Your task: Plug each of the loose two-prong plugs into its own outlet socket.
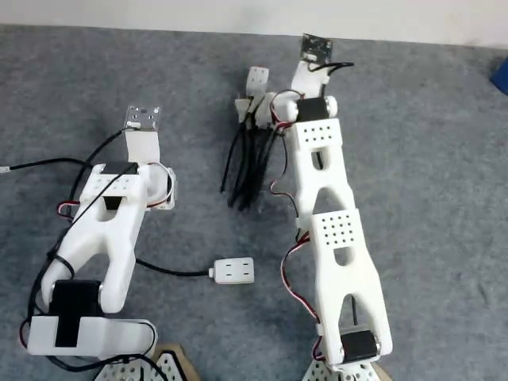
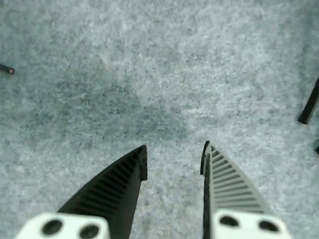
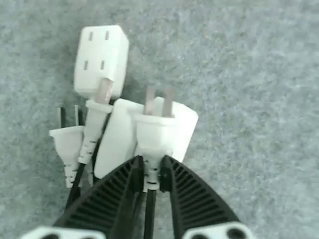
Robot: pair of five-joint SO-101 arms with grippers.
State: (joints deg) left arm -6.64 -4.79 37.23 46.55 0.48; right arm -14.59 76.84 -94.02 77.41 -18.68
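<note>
My right gripper (image 3: 151,174) is shut on the neck of a white two-prong plug (image 3: 153,132), its prongs pointing away over a white outlet block (image 3: 183,124) lying beneath. Beside it a second white plug (image 3: 94,115) has a prong at the face of a white outlet cube (image 3: 99,55). A third plug (image 3: 67,140) with dark prongs lies at the side. From above, this cluster (image 1: 255,99) sits at the far middle of the table. My left gripper (image 2: 174,162) is open over bare grey carpet.
A white outlet strip (image 1: 232,271) on a black cord lies between the two arms near the front. Black cords (image 1: 248,167) fan back from the plugs. Cord ends (image 2: 309,104) show beside the left gripper. A blue object (image 1: 500,75) sits at the far right edge.
</note>
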